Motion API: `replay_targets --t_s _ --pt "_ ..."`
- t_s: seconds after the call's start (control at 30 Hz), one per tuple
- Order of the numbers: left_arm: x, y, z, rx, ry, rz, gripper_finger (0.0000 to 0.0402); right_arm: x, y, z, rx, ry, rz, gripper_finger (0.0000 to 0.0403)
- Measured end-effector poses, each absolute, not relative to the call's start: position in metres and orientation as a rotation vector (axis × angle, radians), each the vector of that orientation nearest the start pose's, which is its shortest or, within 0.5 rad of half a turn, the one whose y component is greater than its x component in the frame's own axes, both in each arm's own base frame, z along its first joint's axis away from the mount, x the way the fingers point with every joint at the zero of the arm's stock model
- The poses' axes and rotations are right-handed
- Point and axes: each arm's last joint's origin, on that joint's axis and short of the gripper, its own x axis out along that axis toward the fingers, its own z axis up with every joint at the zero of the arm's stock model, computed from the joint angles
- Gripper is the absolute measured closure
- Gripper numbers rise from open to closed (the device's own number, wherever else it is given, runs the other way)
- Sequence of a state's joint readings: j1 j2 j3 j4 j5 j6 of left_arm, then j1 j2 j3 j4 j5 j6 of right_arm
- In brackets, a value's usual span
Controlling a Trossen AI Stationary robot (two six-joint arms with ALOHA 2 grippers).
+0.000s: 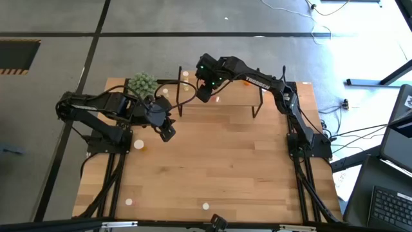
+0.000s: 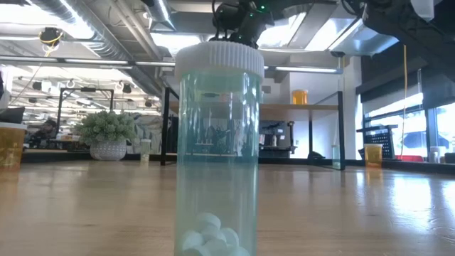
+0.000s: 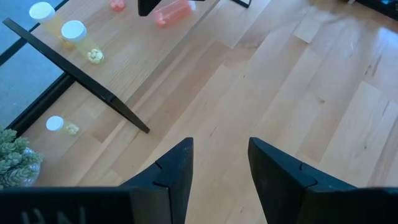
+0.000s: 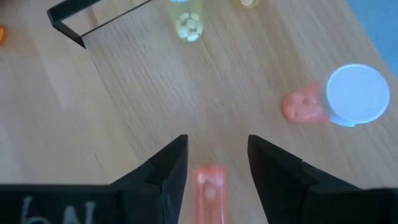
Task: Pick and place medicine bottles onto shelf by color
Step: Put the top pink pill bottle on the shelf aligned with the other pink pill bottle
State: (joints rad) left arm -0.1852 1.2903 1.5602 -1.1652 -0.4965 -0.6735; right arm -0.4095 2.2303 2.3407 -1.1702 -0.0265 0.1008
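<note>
You have the shelf (image 1: 222, 96) at the far middle of the table (image 1: 244, 161), with the plant ball (image 1: 142, 84) just off its left end. The right gripper (image 1: 203, 92) hangs over the shelf's left part, above bottles (image 4: 357, 94) on the board. The left gripper (image 1: 167, 132) hovers over the table in front of the shelf's left end. One bottle (image 2: 217, 146) stands at the near edge, right before the low camera.

Two dark arms, one light-wood shelf (image 1: 225, 96), one green spiky plant ball (image 1: 142, 83), one tall green bottle (image 2: 217, 149) close up, two pink bottles (image 4: 339, 99) under the right wrist.
</note>
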Motion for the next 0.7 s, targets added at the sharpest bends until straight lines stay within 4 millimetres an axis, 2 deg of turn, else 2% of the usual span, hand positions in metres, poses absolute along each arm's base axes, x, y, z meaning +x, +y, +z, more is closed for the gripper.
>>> replay_targets --t_s 0.23,0.43,0.57,0.7 --pt "0.224 -0.028 0.408 -0.328 0.704 0.554 0.0253 0.428 -0.185 0.32 0.308 1.006 -0.395 0.0229" --pt "0.224 -0.028 0.408 -0.328 0.704 0.554 0.0253 0.417 -0.18 0.337 0.286 0.995 -0.383 0.0228" --pt "0.224 -0.028 0.408 -0.328 0.705 0.554 0.0253 0.407 -0.171 0.345 0.291 1.044 -0.373 0.0228" --pt "0.224 -0.028 0.408 -0.327 0.705 0.554 0.0253 0.4 -0.161 0.342 0.273 1.146 -0.338 0.0228"
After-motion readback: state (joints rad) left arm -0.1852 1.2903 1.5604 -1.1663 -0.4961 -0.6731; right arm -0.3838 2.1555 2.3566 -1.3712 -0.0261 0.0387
